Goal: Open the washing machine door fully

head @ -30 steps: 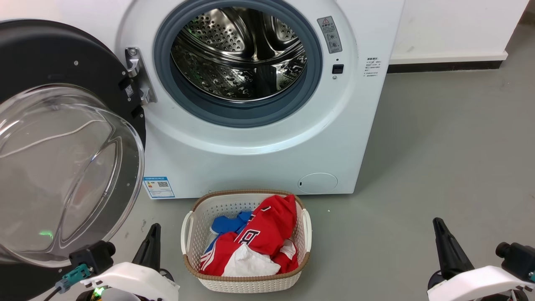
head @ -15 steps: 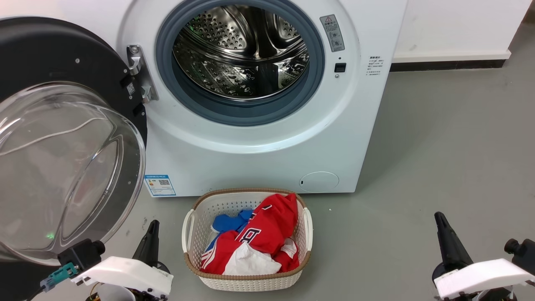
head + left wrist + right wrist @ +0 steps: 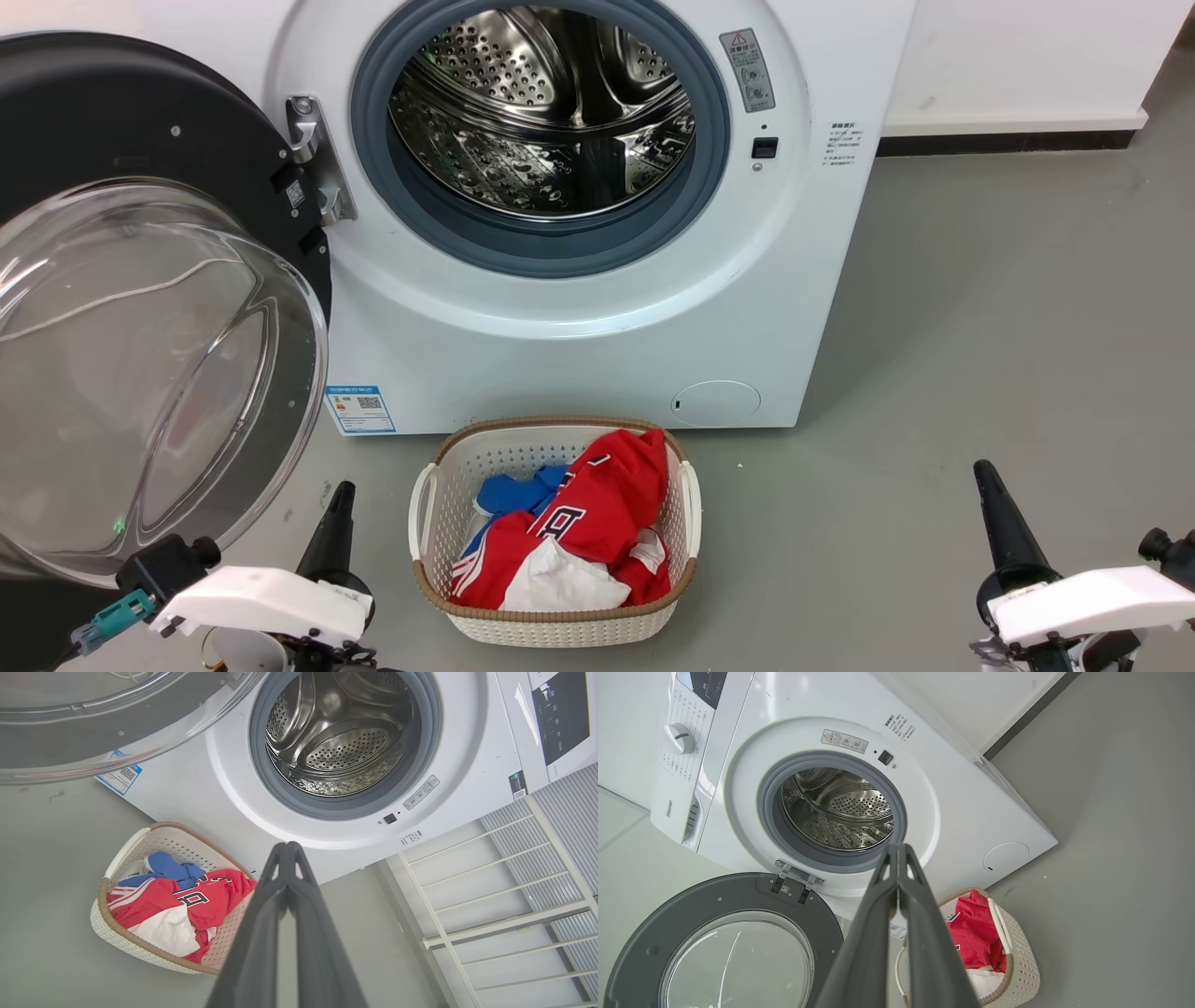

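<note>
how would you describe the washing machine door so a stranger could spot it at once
Find the white washing machine. At its left, swung open on a metal hinge, hangs the washing machine door. Unlike the grey rubber ring round the steel drum, it is a wide black disc with a clear bulging glass bowl.

Left part of the washing machine door [image 3: 140, 308] beyond the head view's edge; label [image 3: 359, 409] print illegible

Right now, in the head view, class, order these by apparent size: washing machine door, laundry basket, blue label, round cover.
1. washing machine door, though it stands nearest the camera.
2. laundry basket.
3 and 4. round cover and blue label look about alike; I would not rank them.
</note>
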Robot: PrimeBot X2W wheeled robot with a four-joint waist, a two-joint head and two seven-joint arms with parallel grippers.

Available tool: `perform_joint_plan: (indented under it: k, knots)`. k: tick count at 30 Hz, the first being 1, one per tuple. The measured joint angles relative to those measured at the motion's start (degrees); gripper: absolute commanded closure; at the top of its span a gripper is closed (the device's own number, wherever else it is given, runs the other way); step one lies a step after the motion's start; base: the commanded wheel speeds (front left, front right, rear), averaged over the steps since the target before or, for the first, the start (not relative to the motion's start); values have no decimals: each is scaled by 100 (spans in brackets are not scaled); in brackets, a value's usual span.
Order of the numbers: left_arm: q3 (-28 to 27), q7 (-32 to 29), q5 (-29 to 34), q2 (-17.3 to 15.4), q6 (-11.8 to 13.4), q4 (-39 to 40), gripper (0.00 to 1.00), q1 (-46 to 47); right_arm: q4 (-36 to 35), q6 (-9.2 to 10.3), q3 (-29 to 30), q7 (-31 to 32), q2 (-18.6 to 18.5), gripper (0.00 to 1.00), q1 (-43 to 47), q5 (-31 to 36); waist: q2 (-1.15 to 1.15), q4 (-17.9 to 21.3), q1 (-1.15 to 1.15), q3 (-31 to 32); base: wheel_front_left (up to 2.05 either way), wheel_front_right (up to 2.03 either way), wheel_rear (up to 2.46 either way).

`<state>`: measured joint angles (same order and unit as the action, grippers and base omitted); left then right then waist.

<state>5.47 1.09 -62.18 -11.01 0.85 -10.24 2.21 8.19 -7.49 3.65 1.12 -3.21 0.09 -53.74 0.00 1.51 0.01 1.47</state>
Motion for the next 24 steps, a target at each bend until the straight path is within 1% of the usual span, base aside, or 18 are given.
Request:
perform_joint_plan:
  k: [24]
  knots:
    - [-455,-292,-1241,305,-338,-149,100,135,237,0,90,198,-2,100,-227,-1580,0,-50,0,-55,0,0,0]
